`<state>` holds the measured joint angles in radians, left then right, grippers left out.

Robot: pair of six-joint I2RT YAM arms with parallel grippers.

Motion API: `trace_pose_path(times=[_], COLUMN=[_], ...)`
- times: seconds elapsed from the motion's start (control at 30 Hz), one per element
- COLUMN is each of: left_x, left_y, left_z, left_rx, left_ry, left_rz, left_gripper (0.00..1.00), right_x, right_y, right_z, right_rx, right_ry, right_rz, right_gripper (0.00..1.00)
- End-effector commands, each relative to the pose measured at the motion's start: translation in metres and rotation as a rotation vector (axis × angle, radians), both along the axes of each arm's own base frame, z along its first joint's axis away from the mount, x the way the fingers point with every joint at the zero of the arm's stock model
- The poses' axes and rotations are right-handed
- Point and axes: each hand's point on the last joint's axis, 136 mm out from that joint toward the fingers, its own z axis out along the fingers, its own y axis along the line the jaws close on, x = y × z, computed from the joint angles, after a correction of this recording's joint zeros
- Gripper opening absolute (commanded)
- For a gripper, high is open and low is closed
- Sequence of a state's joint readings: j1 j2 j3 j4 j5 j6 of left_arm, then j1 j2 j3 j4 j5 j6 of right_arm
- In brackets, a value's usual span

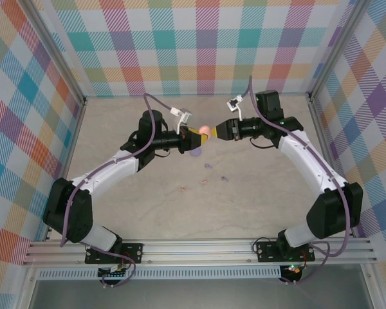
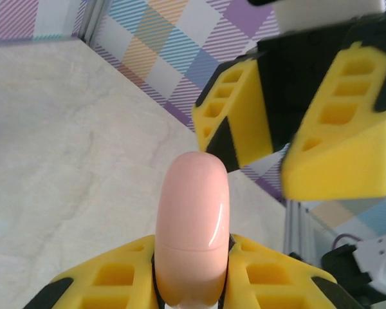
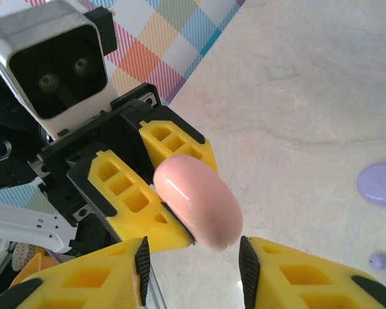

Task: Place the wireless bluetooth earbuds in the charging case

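left gripper [image 2: 192, 261] clamps pink case [image 2: 193, 212] by one edge, aloft | right gripper [image 3: 193, 257] spread open at its free end | earbuds [image 1: 209, 166] loose on table [image 1: 257, 193] below | risk — thin grip: a nudge could twist or drop the case

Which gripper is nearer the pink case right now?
Left. The left gripper is shut on the pink case, clamping its lower end. The right gripper faces it with jaws open, fingers flanking the case's free end, apparently not touching.
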<state>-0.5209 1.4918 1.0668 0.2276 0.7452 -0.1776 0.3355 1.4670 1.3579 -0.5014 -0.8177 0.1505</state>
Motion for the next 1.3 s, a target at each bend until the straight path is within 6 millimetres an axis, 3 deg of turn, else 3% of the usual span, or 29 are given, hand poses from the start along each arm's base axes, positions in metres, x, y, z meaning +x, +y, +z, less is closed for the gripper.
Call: trace_pose_path(times=[0.0, 0.37, 1.27], left_x=[-0.011, -0.038, -0.069], left_y=[-0.002, -0.01, -0.015], left_z=[0.011, 0.025, 0.016], left_rx=[0.062, -0.053, -0.039], left_ry=[-0.205, -0.362, -0.372], left_rz=[-0.06, -0.205, -0.302], left_gripper=[0.23, 0.17, 0.17], right_x=[-0.014, -0.029, -0.013], right_y=[-0.007, -0.006, -0.016], right_z=[-0.007, -0.016, -0.005], right_rx=[-0.067, -0.144, -0.185], right_ry=[-0.018, -0.039, -0.087], right_rz=[-0.018, -0.034, -0.154], right_gripper=[0.46, 0.52, 0.53])
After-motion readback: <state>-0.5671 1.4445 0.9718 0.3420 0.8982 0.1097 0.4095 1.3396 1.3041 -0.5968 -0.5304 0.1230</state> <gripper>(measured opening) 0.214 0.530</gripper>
